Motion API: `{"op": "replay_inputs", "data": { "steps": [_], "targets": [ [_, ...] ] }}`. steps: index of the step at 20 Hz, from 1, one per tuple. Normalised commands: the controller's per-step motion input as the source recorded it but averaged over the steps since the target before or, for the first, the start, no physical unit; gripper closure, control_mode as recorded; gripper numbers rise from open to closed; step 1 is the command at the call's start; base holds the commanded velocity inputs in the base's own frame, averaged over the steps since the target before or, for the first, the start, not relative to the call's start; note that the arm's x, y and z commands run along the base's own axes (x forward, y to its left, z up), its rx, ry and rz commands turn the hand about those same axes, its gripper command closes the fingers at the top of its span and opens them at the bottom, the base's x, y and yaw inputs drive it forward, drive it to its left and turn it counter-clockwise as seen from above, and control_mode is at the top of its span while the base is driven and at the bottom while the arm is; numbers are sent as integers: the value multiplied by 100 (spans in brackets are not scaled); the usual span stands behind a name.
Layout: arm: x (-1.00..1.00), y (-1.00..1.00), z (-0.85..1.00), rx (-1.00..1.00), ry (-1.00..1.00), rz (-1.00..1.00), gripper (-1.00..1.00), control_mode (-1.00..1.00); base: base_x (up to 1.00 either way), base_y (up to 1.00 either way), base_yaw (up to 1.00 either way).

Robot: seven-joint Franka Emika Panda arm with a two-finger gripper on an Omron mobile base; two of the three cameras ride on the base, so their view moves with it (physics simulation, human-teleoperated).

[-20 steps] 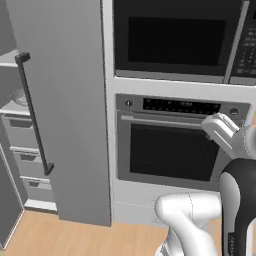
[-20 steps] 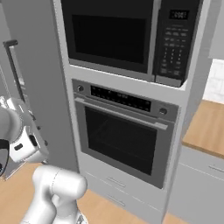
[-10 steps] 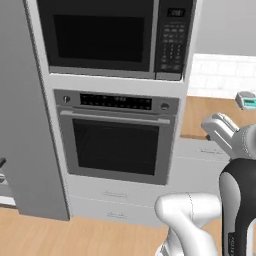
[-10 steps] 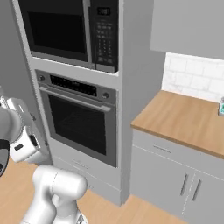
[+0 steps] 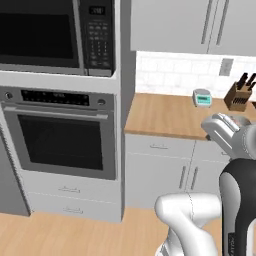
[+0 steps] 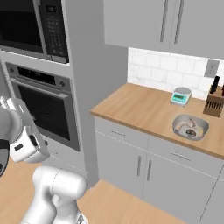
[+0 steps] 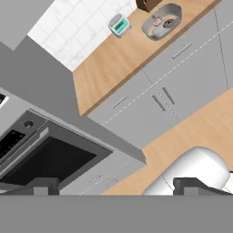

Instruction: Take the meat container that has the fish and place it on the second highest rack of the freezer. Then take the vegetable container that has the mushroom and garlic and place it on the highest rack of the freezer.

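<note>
Gripper (image 7: 111, 184) jaws stand fully apart, holding nothing. Right base view shows a metal tray (image 6: 190, 127) right of the scale (image 6: 181, 96); left base view hides it behind the arm.

Kitchen: wall oven (image 5: 62, 132), wooden counter (image 6: 148, 111), cabinets (image 6: 144, 22).

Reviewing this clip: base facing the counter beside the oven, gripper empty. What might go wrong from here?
1. The metal container holding the garlic and mushroom sits far along the counter; reaching from here may overextend the arm.
2. The knife block and small scale stand close behind it and might get bumped.
3. The open gripper could snag the container's rim and tip it.
</note>
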Motion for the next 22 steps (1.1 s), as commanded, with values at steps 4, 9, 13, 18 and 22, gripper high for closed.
{"op": "replay_inputs", "data": {
  "steps": [4, 9, 13, 18, 22],
  "targets": [
    [0, 0, 0, 0, 0, 0, -100, 100, 0, -100, 0],
    [0, 0, 0, 0, 0, 0, -100, 100, 1, -100, -1],
    [0, 0, 0, 0, 0, 0, -100, 100, 33, -83, -3],
    [0, 0, 0, 0, 0, 0, -100, 100, 61, -13, -2],
    [0, 0, 0, 0, 0, 0, -100, 100, 70, -32, 0]
  ]
}}
